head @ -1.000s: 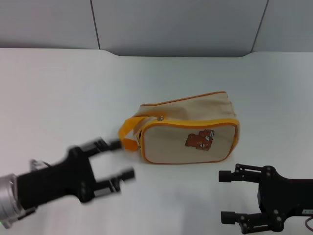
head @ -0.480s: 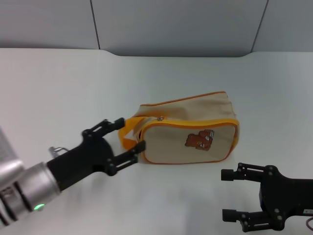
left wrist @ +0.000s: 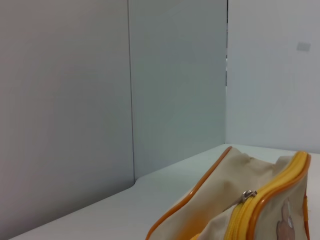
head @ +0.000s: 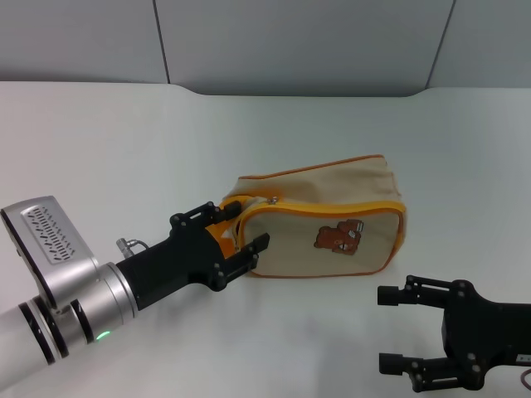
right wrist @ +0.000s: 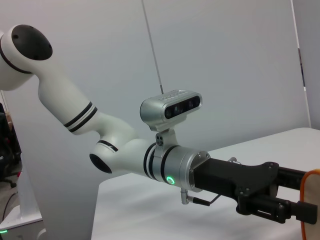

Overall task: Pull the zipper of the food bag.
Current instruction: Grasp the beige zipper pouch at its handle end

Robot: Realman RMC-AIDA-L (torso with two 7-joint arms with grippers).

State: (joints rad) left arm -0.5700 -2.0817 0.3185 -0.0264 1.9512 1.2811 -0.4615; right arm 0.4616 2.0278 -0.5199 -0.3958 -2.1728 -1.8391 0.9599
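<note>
I have the left gripper (head: 238,229) at the handle end of the food bag (head: 332,220), which lies on the white table (head: 99,141) a little right of centre, bear picture facing me. Its fingers (head: 249,248) are spread well apart, one by the bag's upper corner and one by the lower front corner, with the orange loop handle (head: 224,235) between them. I cannot tell whether either finger touches the fabric, and nothing is pinched (the jaws are not closed on anything).

The zipper (head: 272,199) sits on the bag's upper front rim near that same end, just beyond the upper finger; in the left wrist view its silver tab (left wrist: 248,194) shows on the orange zip line.

My right gripper (head: 392,328) waits low near the table's front edge, right of the bag and apart from it, fingers wide open and empty.
</note>
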